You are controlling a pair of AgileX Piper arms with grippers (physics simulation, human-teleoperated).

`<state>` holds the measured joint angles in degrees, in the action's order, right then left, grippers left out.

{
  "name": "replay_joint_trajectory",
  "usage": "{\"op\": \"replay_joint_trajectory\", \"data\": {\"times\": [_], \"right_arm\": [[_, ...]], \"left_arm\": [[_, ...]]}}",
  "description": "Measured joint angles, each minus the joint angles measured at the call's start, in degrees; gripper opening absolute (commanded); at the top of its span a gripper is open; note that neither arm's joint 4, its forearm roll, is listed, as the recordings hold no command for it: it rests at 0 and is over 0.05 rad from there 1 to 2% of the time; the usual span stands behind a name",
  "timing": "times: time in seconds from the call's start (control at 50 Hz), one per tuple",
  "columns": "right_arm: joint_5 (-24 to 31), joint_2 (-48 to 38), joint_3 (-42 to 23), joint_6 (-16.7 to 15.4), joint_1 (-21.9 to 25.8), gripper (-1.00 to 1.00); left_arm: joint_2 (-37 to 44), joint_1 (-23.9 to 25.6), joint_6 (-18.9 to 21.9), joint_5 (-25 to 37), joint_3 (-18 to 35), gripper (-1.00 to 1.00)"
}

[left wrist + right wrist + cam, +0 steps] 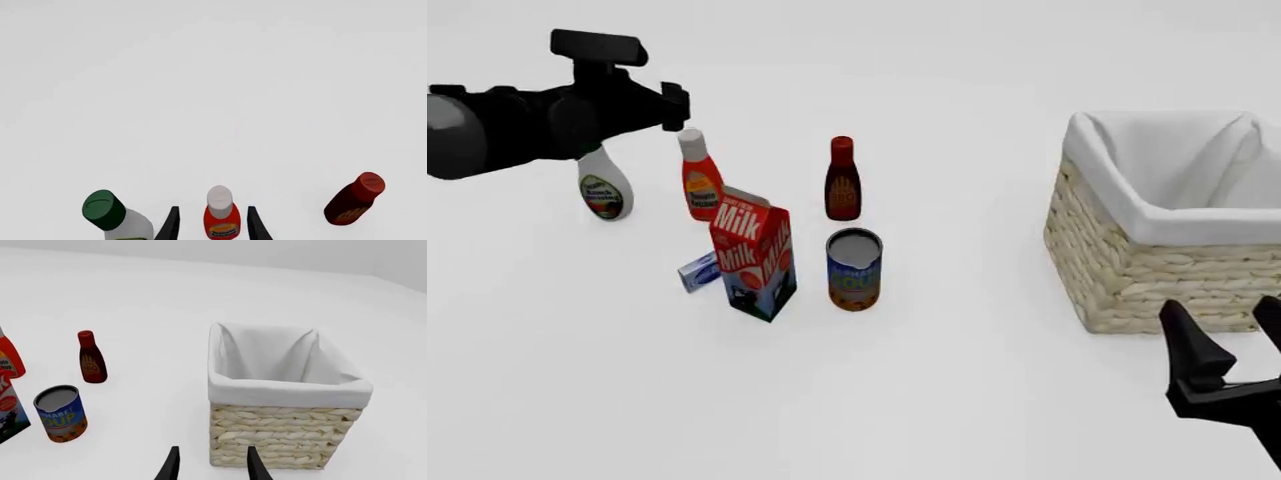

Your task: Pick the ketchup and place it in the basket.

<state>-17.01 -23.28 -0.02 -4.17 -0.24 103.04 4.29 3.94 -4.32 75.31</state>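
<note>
The ketchup (699, 180), a red-orange bottle with a white cap, stands upright at the back left, just behind the milk carton (751, 252). My left gripper (677, 107) hovers open right above its cap. In the left wrist view the ketchup (221, 222) shows between the two dark fingers of that gripper (213, 209), untouched. The basket (1121, 262), woven wicker with a white lining, sits at the right. My right gripper (1225, 322) is open and empty just in front of it, facing the basket (280, 435) in the right wrist view.
A white bottle with a green cap (603, 190) stands left of the ketchup, a maroon bottle (842, 182) to its right. A soup can (854, 268) and a small blue box (699, 271) flank the milk carton.
</note>
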Motion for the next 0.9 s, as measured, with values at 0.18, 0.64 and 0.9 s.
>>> {"op": "replay_joint_trajectory", "data": {"times": [0.18,0.64,0.9], "right_arm": [[-0.8,-1.1,0.0,0.0,0.1,1.00],[-2.2,-3.3,0.0,0.4,0.1,1.00],[-2.5,-3.9,0.0,0.5,0.1,1.00]], "left_arm": [[2.7,0.2,-0.2,-0.8,1.3,1.00],[9.3,0.6,-0.7,-2.0,4.8,1.00],[11.5,0.6,-1.0,-2.3,6.1,1.00]]}}
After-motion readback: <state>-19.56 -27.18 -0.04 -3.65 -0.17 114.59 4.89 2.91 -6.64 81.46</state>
